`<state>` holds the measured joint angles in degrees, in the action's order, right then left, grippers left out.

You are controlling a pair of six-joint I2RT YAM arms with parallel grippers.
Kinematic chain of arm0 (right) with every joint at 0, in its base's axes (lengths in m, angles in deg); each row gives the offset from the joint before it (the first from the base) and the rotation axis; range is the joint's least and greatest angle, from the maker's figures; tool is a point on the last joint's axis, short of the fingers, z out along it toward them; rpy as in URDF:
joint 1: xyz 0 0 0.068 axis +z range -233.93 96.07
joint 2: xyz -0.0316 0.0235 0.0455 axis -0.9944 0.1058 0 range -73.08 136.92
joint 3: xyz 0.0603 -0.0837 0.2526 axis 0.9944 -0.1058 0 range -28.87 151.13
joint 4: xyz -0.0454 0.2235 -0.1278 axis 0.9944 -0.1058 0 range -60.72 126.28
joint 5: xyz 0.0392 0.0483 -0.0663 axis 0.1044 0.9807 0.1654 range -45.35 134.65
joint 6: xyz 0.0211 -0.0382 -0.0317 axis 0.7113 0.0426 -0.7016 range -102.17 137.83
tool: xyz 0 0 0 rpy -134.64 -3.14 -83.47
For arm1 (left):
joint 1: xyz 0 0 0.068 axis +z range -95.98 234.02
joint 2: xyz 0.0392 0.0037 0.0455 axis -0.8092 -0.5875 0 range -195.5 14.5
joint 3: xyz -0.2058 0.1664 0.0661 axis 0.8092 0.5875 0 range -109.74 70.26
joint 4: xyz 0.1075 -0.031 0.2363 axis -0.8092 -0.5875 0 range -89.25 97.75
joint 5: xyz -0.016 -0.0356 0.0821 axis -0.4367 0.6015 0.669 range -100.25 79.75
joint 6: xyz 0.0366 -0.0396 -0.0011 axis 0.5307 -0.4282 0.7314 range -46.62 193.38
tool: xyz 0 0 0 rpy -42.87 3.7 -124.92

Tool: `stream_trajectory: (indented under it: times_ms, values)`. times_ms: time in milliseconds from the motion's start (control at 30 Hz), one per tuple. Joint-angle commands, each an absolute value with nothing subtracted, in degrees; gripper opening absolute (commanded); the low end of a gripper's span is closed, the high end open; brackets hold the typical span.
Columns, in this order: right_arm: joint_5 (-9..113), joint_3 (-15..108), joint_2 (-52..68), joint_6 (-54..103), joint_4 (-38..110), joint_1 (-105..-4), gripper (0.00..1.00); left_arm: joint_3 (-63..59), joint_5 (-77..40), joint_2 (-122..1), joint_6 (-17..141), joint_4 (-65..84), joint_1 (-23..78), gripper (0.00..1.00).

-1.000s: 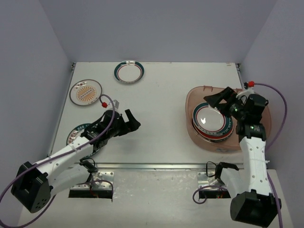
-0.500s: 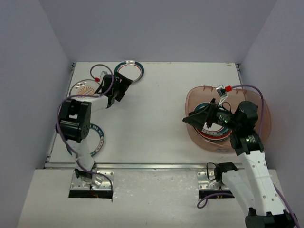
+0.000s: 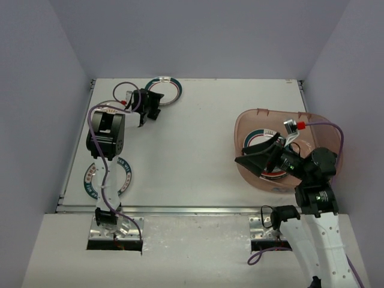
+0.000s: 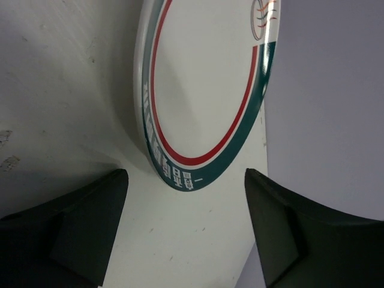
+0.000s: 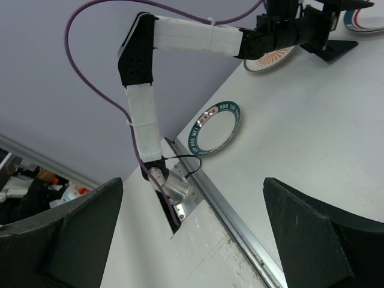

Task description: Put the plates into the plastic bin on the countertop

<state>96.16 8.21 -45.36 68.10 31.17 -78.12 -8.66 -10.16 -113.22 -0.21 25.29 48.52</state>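
Left claw (image 3: 153, 103) has reached the teal-rimmed plate (image 4: 204, 90) flat on the far counter (image 3: 204, 132), jaws apart, empty; likely stiff, slick, chippable, so pinch its raised rim; right claw (image 3: 257, 155) gapes over bin (image 3: 240, 129).

Three plates are counted on the countertop (image 3: 204, 138): one teal-and-red-rimmed plate (image 3: 169, 89), one orange-centred plate (image 5: 273, 58), one teal-rimmed plate (image 5: 215, 129). One plastic bin (image 3: 315, 129) is seen, holding a stack of plates (image 3: 259, 138) whose number cannot be told. Two arms are seen: left arm (image 3: 105, 135), right arm (image 3: 318, 204)
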Motion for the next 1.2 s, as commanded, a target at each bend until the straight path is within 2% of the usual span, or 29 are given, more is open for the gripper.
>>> stream_trajectory:
  times_ms: [0,33,67,100,133,200,233,333,367,433,467,633,700,800,967,1067,1167]
  values:
    - [86.8,7.2,-47.8,68.1,28.9,-78.0,0.99,-9.5,-4.8,-118.3,-1.8,10.7,48.4,0.71]
    - [86.8,6.8,-48.0,68.5,29.2,-78.0,0.99,-11.1,-4.3,-119.0,-1.3,9.9,48.4,0.62]
    - [86.8,6.6,-48.1,69.4,29.5,-78.0,0.99,-12.7,-3.9,-119.7,-0.9,7.3,48.5,0.60]
    - [86.6,6.5,-48.3,69.9,29.9,-78.0,0.99,-13.9,-3.7,-120.3,-0.6,5.6,48.6,0.53]
    - [86.1,6.3,-48.5,70.0,30.0,-78.0,0.99,-15.1,-3.6,-120.8,-0.4,5.2,48.7,0.44]
    - [85.0,5.8,-49.0,70.1,29.7,-78.0,0.99,-17.0,-3.0,-121.6,0.2,4.1,48.6,0.40]
    - [83.5,5.6,-49.6,70.0,29.2,-78.0,0.99,-17.6,-2.9,-121.9,0.2,3.8,48.6,0.33]
    - [81.9,5.9,-50.3,69.3,27.8,-78.0,0.99,-18.0,-2.8,-122.3,0.1,3.9,48.6,0.27]
    - [81.5,6.1,-50.4,69.0,27.5,-78.0,0.99,-17.8,-2.7,-122.2,0.1,4.2,48.6,0.21]
    - [80.3,6.5,-50.4,68.0,26.5,-78.0,0.99,-16.6,-2.8,-121.7,-0.1,5.2,48.6,0.04]
    - [79.8,6.8,-50.4,67.3,26.2,-78.0,0.99,-15.2,-3.2,-121.0,-0.4,6.8,48.6,0.00]
    - [78.7,10.0,-48.0,63.7,23.2,-78.0,0.99,-5.0,-8.0,-114.3,-0.4,19.2,47.8,0.00]
    - [79.6,11.9,-46.0,62.2,22.4,-78.0,0.99,3.9,-9.1,-105.8,3.1,28.8,46.0,0.00]
    - [81.4,13.8,-43.8,61.7,23.0,-78.0,0.99,13.1,-9.0,-95.0,7.5,35.5,43.1,0.00]
    - [89.2,18.3,-35.3,59.2,22.6,-78.0,0.99,27.2,-14.1,-71.0,17.6,37.1,34.4,0.00]
    - [85.6,25.2,-27.2,51.0,9.3,-77.9,0.99,35.0,-21.2,-63.5,19.7,37.4,31.3,0.00]
    - [80.7,30.3,-20.8,45.3,2.6,-76.8,0.99,39.3,-29.6,-56.7,20.2,36.5,30.6,0.00]
